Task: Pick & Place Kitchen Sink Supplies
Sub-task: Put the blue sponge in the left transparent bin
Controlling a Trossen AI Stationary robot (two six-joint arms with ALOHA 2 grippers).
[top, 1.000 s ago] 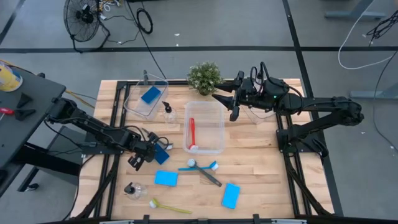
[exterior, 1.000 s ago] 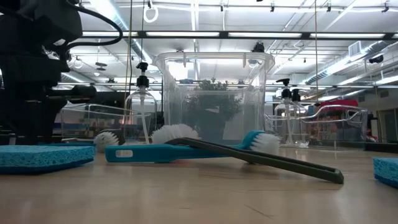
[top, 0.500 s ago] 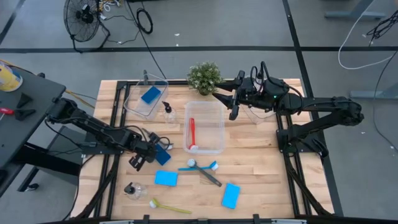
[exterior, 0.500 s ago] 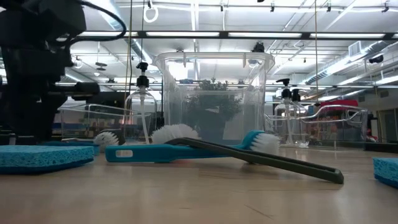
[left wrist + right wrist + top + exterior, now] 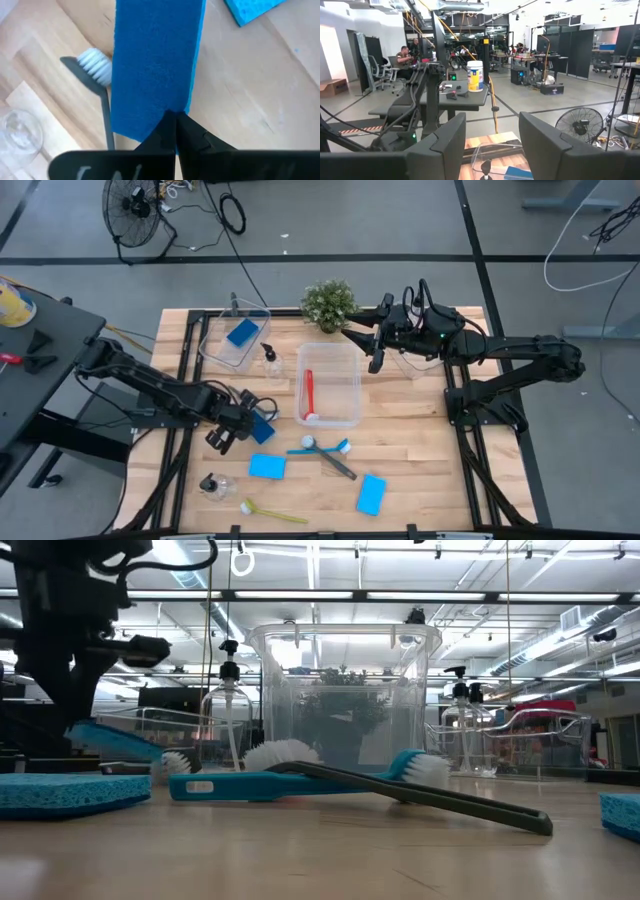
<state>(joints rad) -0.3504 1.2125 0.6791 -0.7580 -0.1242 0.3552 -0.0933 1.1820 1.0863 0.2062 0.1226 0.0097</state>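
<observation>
Blue sponge [image 5: 262, 427] was pinched by one edge in the left gripper [image 5: 172, 131], jaws clamped on it, lifted just clear of the table left of the middle bin [image 5: 330, 384]; that bin already held a red brush [image 5: 309, 393]; a far-left bin [image 5: 232, 338] held another sponge; two sponges, four brushes and two bottles lay loose, so most remained. Left arm reached low across the table; right gripper [image 5: 375, 350] waited, fingers apart and empty, above the middle bin's right side.
</observation>
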